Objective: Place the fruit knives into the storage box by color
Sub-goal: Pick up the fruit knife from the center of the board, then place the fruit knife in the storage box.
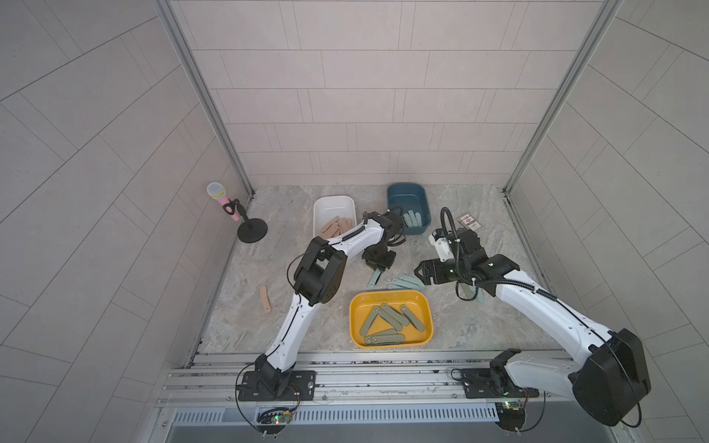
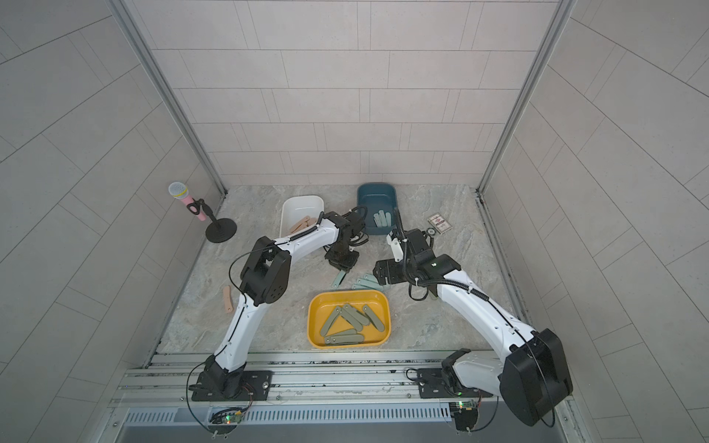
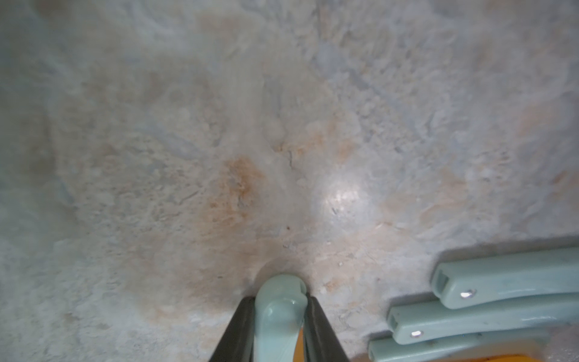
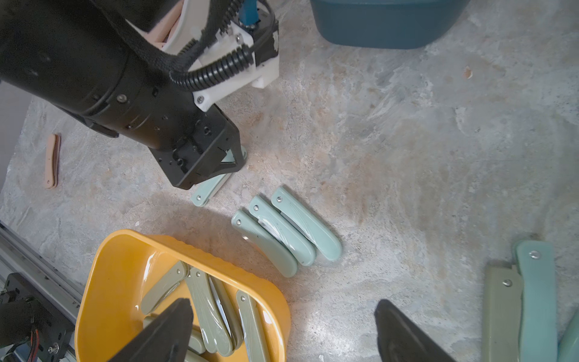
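Half the teal knife (image 4: 202,196) hides inside the clamping left gripper (image 3: 279,301); the right gripper (image 4: 282,303) gapes wide.

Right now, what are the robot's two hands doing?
Left gripper: closed on a pale teal knife.
Right gripper: open, holding nothing.

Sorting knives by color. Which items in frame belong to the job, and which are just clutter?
Job:
- teal knife, clamped in the left gripper
- loose teal knives on the table
- lone pink knife
- white box, blue box, yellow box

Clutter:
- microphone on its stand
- small printed pack
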